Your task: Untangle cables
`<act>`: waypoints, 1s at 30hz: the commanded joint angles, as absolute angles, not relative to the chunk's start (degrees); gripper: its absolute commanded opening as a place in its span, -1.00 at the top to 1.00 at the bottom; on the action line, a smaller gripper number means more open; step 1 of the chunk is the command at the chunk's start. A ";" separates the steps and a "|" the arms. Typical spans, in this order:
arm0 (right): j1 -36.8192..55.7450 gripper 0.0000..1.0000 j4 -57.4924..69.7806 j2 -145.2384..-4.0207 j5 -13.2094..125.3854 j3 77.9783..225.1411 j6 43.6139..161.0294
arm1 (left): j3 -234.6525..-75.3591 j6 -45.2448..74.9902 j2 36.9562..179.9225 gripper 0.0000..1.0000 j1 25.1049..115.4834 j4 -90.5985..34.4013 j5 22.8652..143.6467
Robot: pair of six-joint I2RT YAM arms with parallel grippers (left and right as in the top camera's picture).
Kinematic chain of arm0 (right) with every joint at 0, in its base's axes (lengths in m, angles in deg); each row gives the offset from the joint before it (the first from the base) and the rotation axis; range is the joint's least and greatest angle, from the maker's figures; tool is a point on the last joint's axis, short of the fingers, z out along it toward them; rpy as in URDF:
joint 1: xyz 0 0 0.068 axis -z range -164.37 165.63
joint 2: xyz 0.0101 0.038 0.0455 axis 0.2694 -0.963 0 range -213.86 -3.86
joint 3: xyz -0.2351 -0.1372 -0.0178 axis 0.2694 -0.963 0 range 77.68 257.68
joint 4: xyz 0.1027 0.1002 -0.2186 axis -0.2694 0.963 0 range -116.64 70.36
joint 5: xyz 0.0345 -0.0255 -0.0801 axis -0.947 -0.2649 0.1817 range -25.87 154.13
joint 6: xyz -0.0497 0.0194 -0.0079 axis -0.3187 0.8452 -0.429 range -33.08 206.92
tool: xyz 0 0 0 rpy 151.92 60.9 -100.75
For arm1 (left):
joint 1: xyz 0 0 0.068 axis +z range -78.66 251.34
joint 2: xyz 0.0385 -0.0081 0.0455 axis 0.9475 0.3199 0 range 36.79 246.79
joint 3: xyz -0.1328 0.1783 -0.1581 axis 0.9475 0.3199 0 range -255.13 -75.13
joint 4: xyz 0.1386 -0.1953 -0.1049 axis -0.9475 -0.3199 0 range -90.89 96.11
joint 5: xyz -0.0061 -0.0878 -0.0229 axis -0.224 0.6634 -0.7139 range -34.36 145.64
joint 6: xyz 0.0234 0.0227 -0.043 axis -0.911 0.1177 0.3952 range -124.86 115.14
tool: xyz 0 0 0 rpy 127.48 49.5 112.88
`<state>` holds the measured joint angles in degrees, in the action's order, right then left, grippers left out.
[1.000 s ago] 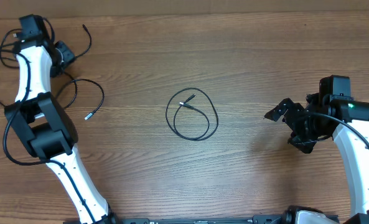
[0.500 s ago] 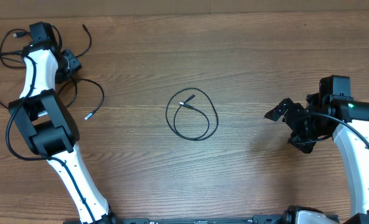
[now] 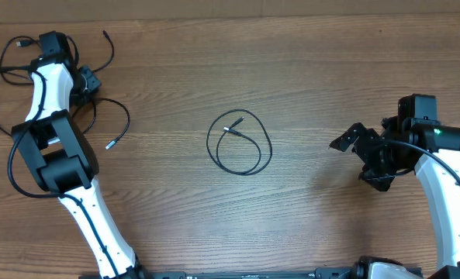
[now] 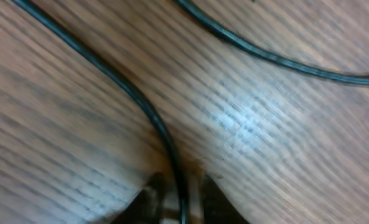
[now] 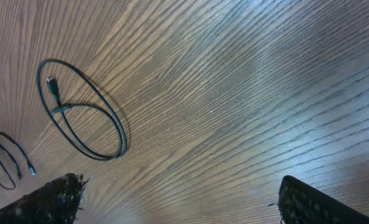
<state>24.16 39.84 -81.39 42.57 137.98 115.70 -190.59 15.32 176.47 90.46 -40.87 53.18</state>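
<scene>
Thin black cables lie on the wooden surface (image 3: 330,77). The looped cable (image 3: 231,129) lies in a round ring in the middle of the surface, with its small silver plug inside the ring. It is well apart from both arms. A second cable (image 3: 128,118) lies on the far left part of the surface, bent in a curve, and its silver tip (image 3: 110,144) points to the near side. A third cable (image 3: 104,34) lies just behind it. The left end effector (image 3: 88,84) is down low by these two. In the left wrist view its dark fingers (image 4: 148,196) stand close on both sides of a black cord (image 4: 144,109) that runs between them. That view is blurry, so I cannot tell if they squeeze it. The right end effector (image 3: 360,161) hangs over the right side, wide open, and holds nothing.
</scene>
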 commanded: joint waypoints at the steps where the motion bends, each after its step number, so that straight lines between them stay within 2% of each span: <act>1: 24.31 -1.00 39.64 -81.35 43.07 137.49 116.05 | -189.98 14.38 179.70 0.70 90.59 -42.23 53.51; 3: 24.31 -1.00 39.66 -81.35 43.07 137.49 116.05 | -190.00 14.40 179.70 0.92 90.61 -43.26 53.20; 14: 24.34 -1.00 39.40 -81.35 43.09 137.49 116.03 | -195.55 14.49 179.49 0.89 90.48 -51.63 52.26; 17: 24.31 -1.00 38.98 -81.35 43.09 137.49 116.03 | -202.09 14.45 179.49 0.30 90.48 -54.14 52.24; 18: 24.31 -1.00 38.94 -81.35 43.12 137.49 116.03 | -203.57 14.45 179.49 0.01 90.50 -54.29 52.24; 19: 24.34 -1.00 38.94 -81.35 43.12 137.49 116.03 | -205.10 14.45 179.49 -0.18 90.59 -54.32 52.20; 22: 24.31 -1.00 38.98 -81.35 43.12 137.49 116.03 | -207.66 14.80 179.49 -0.43 91.00 -53.42 52.09; 25: 24.31 -1.00 39.09 -81.35 43.12 137.49 116.03 | -207.57 16.44 179.59 -0.49 92.01 -51.65 51.72; 30: 24.34 -1.00 39.88 -81.35 43.97 137.47 116.03 | -204.93 17.83 179.94 -0.40 94.04 -46.45 49.05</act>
<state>24.16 39.66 -81.39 42.70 137.98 115.65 -206.57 16.39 179.44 92.01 -49.38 51.45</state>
